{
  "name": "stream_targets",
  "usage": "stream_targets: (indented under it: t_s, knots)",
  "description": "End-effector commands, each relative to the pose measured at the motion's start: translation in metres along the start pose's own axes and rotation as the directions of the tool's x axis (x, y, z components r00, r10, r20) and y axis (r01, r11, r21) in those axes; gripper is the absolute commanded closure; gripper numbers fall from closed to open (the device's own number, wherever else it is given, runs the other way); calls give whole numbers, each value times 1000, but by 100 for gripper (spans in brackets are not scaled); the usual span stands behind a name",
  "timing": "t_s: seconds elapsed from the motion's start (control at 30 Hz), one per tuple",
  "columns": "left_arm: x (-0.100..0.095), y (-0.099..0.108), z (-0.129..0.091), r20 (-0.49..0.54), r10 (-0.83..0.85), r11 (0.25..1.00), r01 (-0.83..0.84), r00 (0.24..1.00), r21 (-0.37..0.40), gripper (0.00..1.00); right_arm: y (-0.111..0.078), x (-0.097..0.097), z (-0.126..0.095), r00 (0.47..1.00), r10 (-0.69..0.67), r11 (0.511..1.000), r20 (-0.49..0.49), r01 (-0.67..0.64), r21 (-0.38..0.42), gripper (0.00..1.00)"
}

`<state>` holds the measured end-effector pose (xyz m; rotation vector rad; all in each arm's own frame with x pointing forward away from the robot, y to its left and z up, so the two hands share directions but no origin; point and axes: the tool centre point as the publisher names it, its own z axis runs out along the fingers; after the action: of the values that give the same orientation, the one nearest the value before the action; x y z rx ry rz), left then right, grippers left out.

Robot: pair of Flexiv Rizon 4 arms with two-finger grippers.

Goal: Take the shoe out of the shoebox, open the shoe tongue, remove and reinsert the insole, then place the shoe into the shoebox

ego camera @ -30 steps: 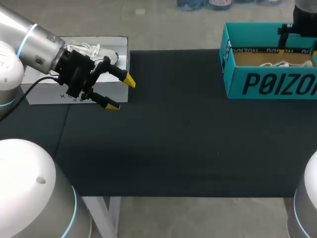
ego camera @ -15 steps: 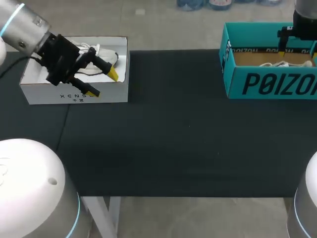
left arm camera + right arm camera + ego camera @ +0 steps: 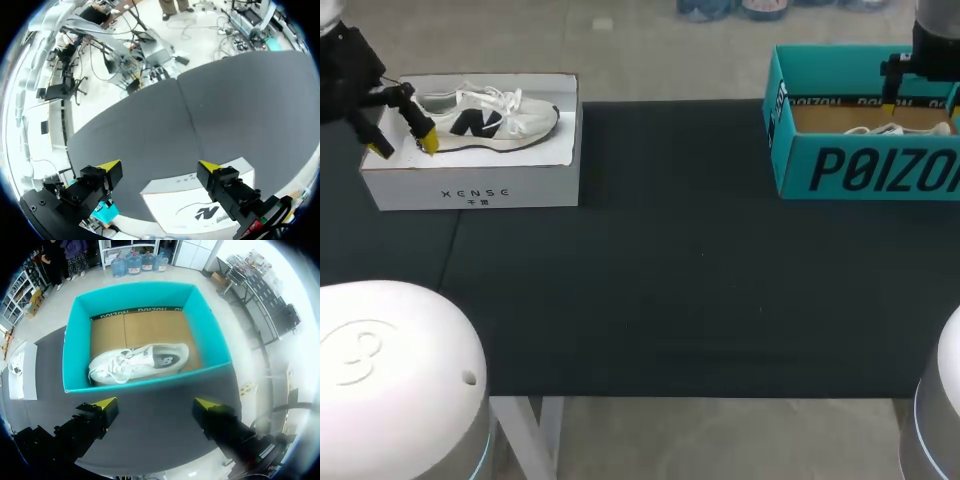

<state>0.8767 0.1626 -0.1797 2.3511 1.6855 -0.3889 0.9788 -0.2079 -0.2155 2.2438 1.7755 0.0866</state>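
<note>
Our left gripper [image 3: 160, 167] is spread wide, with nothing between its fingers. Under it, nearer one finger than the other, sits the white box [image 3: 200, 212]. In the head view the yellow tips hang at the heel end of the pale sneaker [image 3: 485, 118], which lies on its side in that box.

Our right gripper [image 3: 156, 404] is also fully apart and empty. Just ahead of its fingers is the teal box [image 3: 145, 385], and the second sneaker [image 3: 140, 362] lies on its brown cardboard floor. The two boxes stand well apart at opposite ends of the black table [image 3: 670, 280].
</note>
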Motion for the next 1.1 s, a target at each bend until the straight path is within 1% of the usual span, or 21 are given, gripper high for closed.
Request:
stream_targets:
  t_s: [0.03, 0.47, 0.53, 0.7, 0.8, 0.9, 1.03, 1.1]
  knots:
    - [-6, 4, -14, -117, 0, 998, 7, 993, 65, 0, -1, 0, 0, 1000, 0, 1000, -1, 0, -1, 0]
    - [-6, 4, -14, -117, 0, 998, 7, 993, 65, 0, -1, 0, 0, 1000, 0, 1000, -1, 0, -1, 0]
    - [9, 16, -20, -136, -1, 998, 8, 991, 55, 0, -1, 0, 0, 1000, 0, 1000, -1, 0, -1, 0]
    - [57, 52, -33, -216, -130, 990, 137, 968, 17, 0, -1, 0, 0, 1000, 0, 1000, -1, 0, -1, 0]
    - [82, 70, -35, -256, -167, 985, 172, 952, -3, 0, -1, 0, 0, 1000, 0, 1000, -1, 0, -1, 0]
    - [101, 88, -30, -277, -205, 978, 207, 939, -19, 0, -1, 0, 0, 1000, 0, 1000, -1, 0, -1, 0]
    - [132, 111, -18, -280, -266, 963, 266, 922, -41, 0, -1, 0, 0, 1000, 0, 1000, -1, 0, -1, 0]
    - [146, 120, -10, -301, -284, 957, 288, 910, -29, 0, -1, 0, 0, 1000, 0, 1000, -1, 0, -1, 0]
